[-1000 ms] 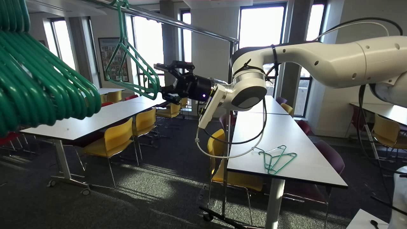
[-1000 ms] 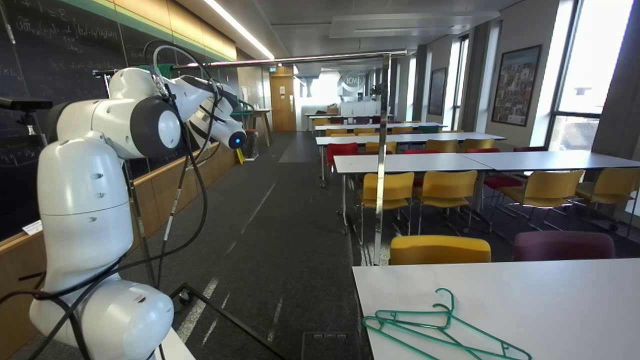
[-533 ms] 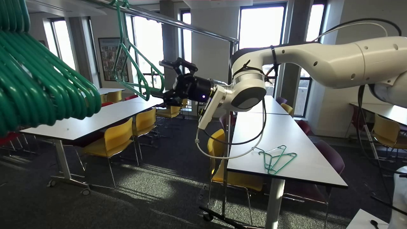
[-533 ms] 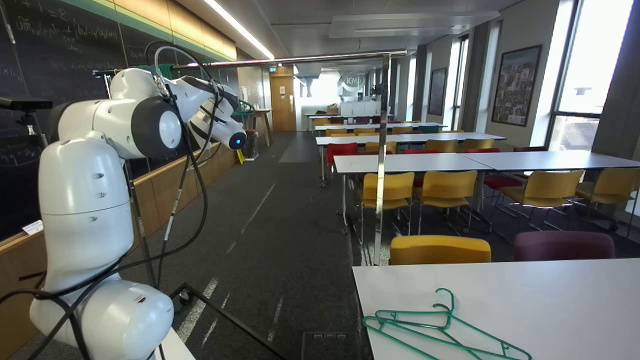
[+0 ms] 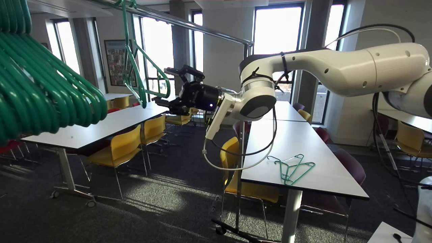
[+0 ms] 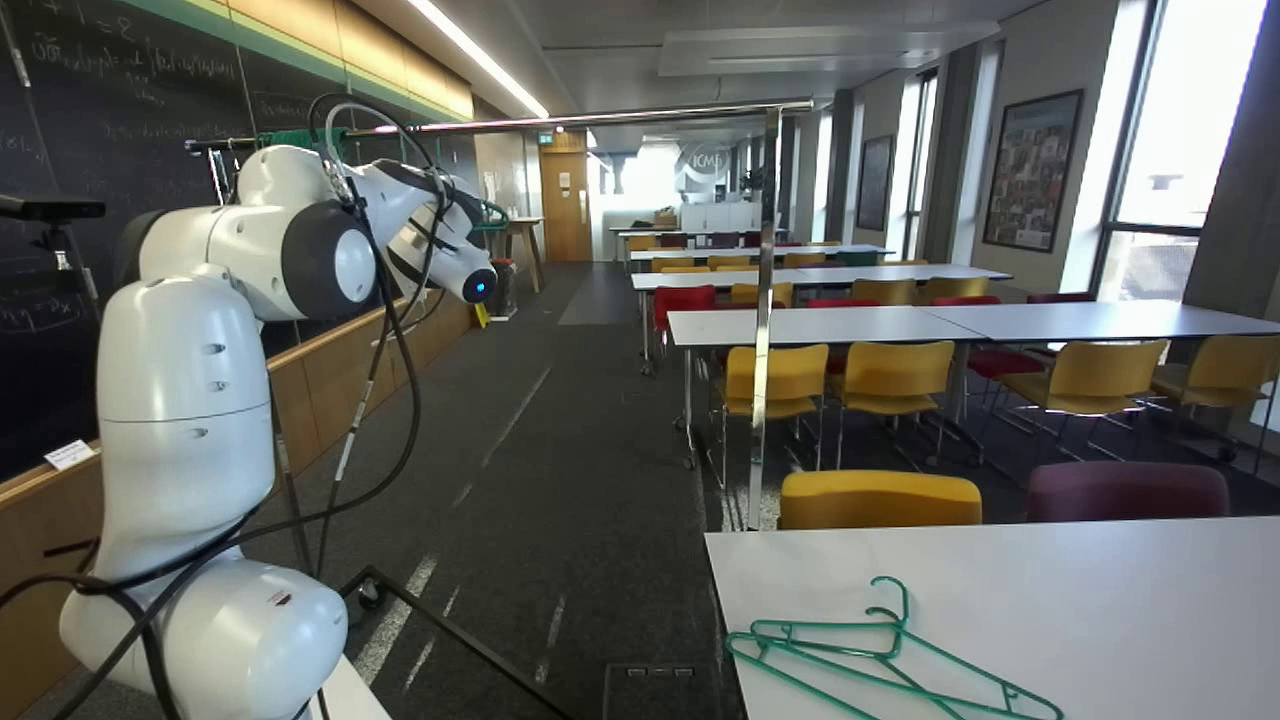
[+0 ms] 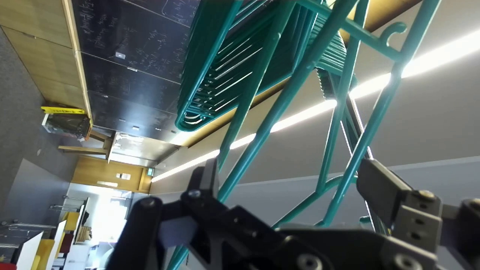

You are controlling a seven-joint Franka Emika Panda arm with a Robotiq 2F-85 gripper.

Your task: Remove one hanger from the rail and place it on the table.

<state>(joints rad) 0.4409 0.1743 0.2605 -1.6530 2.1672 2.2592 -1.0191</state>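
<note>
Two green hangers (image 5: 141, 96) hang from the silver rail (image 5: 202, 28), with their lower ends beside my gripper (image 5: 163, 86). The rail also shows in an exterior view (image 6: 620, 117). In the wrist view my gripper (image 7: 290, 172) is open, and bars of a left hanger (image 7: 277, 112) and a right hanger (image 7: 375, 120) cross in front of and between the fingers. I cannot tell whether a finger touches them. The white table (image 5: 270, 141) carries two overlapping green hangers (image 5: 300, 172), and both exterior views show this table (image 6: 1100, 600).
A dense bunch of green hangers (image 5: 50, 87) hangs farther along the rail; it also shows in the wrist view (image 7: 232, 60). A rack upright (image 6: 764, 350) stands by the table. Yellow chairs (image 5: 125, 145) and more white tables (image 5: 91, 135) stand in the room.
The fingers have spread wider than a second ago, and the gripper has moved slightly left in an exterior view. The near hanging hanger's lower end has swung left, away from the lower finger.
</note>
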